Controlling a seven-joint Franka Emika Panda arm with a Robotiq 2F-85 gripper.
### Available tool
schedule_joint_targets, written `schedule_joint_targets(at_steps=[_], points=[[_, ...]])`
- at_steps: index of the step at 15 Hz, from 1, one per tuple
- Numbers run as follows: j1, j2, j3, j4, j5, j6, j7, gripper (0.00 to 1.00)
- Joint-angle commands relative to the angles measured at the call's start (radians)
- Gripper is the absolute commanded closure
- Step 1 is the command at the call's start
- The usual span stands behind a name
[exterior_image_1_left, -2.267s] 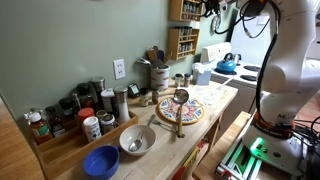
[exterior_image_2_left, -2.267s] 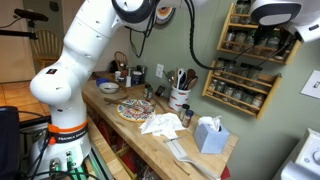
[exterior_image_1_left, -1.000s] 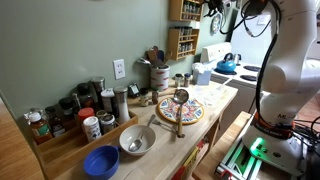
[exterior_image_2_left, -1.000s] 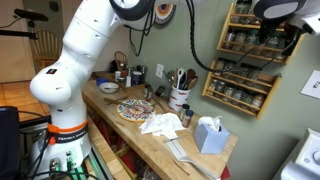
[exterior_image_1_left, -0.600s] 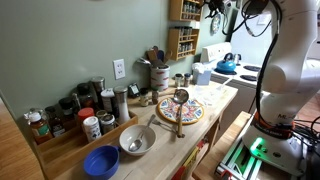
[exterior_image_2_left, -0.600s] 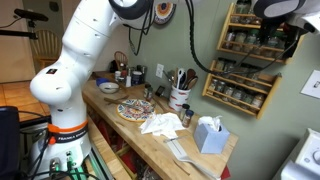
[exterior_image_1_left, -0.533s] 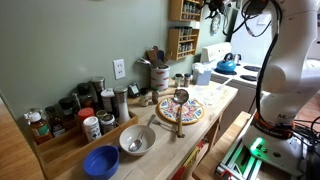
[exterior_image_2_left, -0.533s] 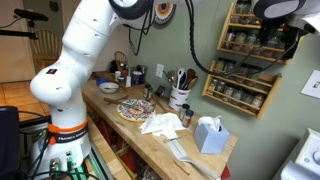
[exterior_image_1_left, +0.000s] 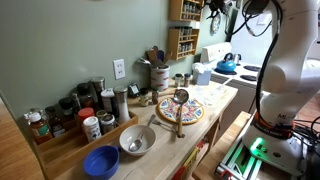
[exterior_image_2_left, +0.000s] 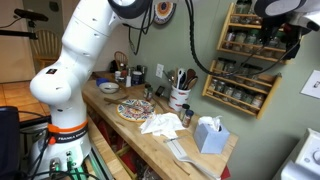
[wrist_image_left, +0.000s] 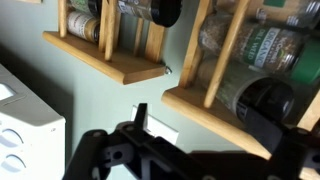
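Note:
My gripper (exterior_image_1_left: 214, 9) is raised high above the counter, right at the wooden wall spice rack (exterior_image_1_left: 183, 38); it also shows in an exterior view (exterior_image_2_left: 291, 24) at the rack's top right corner (exterior_image_2_left: 243, 62). In the wrist view the gripper (wrist_image_left: 220, 128) faces the rack's shelves (wrist_image_left: 118, 66) from very close. Its two dark fingers stand wide apart with nothing between them. A spice jar with a black lid (wrist_image_left: 264, 100) stands upright on the shelf just ahead of the fingers. More jars (wrist_image_left: 262, 45) fill the shelf above.
The wooden counter (exterior_image_1_left: 222, 98) holds a patterned plate (exterior_image_1_left: 180, 111) with a ladle, a white bowl (exterior_image_1_left: 137, 140), a blue bowl (exterior_image_1_left: 101, 161), a tray of spice jars (exterior_image_1_left: 80, 112), a utensil crock (exterior_image_2_left: 180, 98), crumpled paper (exterior_image_2_left: 160, 123) and a tissue box (exterior_image_2_left: 210, 135). A stove with a blue kettle (exterior_image_1_left: 226, 65) stands beyond.
The gripper has crept slightly closer to the spice rack. Nothing on the counter has moved.

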Motion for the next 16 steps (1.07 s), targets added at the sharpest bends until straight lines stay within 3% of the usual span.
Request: schedule_joint_targets(at_steps=[1,7,9,16], points=[[-0.023,-0.052,-0.007,-0.021,-0.021,-0.089,-0.101,0.00],[-0.023,-0.121,-0.022,-0.004,-0.080,-0.255,-0.293,0.00],[0.006,-0.140,-0.025,-0.002,-0.126,-0.205,-0.273,0.00],[0.097,-0.149,-0.008,0.002,-0.285,-0.058,-0.386,0.00]])
